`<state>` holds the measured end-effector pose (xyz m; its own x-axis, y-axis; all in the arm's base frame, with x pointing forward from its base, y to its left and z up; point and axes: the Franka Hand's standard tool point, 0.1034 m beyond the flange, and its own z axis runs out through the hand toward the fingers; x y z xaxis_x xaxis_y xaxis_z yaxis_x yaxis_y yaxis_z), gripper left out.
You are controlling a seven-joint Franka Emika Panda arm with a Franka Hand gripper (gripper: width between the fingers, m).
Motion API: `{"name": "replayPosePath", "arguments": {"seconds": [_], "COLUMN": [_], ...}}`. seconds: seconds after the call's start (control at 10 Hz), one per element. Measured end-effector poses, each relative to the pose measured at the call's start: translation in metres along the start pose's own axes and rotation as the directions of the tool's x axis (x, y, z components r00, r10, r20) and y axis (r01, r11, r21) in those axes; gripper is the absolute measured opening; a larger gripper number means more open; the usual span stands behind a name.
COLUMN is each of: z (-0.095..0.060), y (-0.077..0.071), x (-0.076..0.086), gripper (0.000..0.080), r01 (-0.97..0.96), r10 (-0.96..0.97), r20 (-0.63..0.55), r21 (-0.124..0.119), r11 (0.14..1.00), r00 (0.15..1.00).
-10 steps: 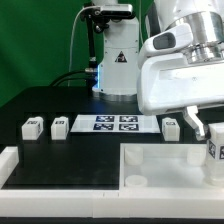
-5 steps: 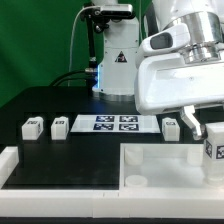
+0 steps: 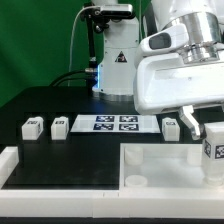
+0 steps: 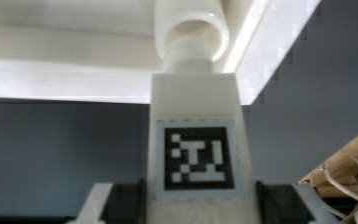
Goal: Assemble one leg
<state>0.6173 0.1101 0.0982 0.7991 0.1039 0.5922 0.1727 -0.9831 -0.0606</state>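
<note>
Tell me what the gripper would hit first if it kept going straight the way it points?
Probably the white tray-like piece; the leg in the gripper would touch it first. Depth is unclear.

White leg [image 4: 197, 105], black-and-white tag [image 4: 197, 158]

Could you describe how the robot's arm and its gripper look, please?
The arm is glossy white, with rounded shells and dark seams between them. The gripper has a broad, boxy white body and two pale, slim fingers. No markings or cables show on them.
</note>
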Motion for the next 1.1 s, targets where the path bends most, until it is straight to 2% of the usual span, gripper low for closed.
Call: {"name": "replayPosePath", "arguments": {"seconds": [0.4,0.9,1.1], "z": [0.000,0.006,0.007], "y": [0.000,0.000,0.001], "x": [-0.001,-0.019,-0.017], "gripper": [0.0292,0.0292,0.0292], "r01": [0.000,-0.004,-0.004], "r10": [0.000,0.004,0.004], "r20": [0.011,0.036,0.029], "r21": [0.001,0.003,0.002], "r11": [1.000,1.000,1.000], "r00": [1.000,0.999,1.000]}}
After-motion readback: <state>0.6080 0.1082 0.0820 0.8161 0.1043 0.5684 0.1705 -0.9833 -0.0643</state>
